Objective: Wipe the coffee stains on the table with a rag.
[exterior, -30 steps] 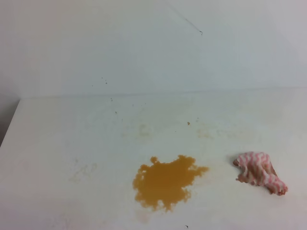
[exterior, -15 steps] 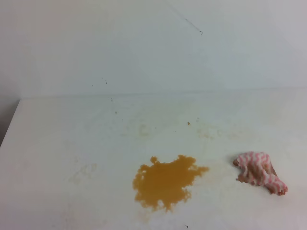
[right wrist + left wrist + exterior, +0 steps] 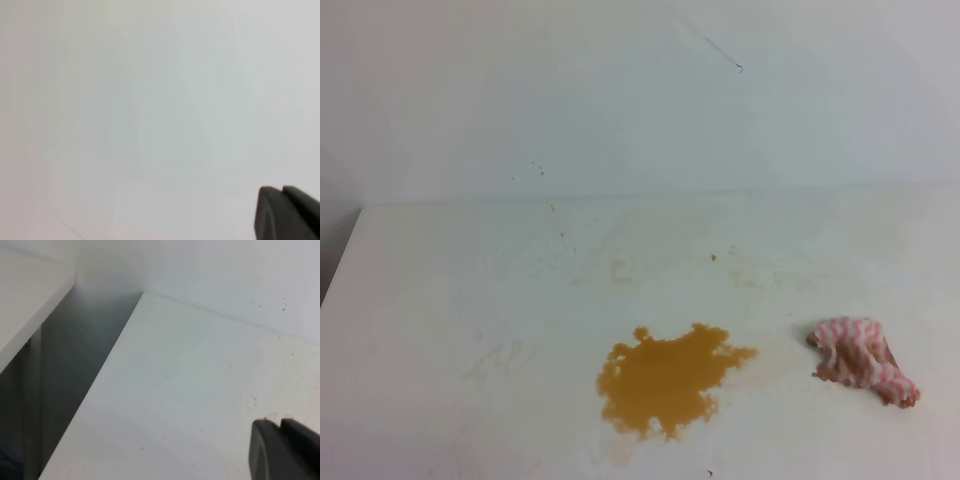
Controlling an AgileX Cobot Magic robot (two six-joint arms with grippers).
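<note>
In the exterior high view neither arm showed at all; the table [image 3: 440,300] ran out past the right and bottom edges, so its full extent could not be told; the faint tan marks above the coffee stains [image 3: 665,380] were too pale to outline; the rag [image 3: 863,362] was bunched, its folds and underside hidden. In the left wrist view the left gripper [image 3: 286,449] was cut off at the lower right corner, only 2 dark fingertips showing; the right gripper [image 3: 287,214] was likewise cropped at lower right, against a blurred white surface.
</note>
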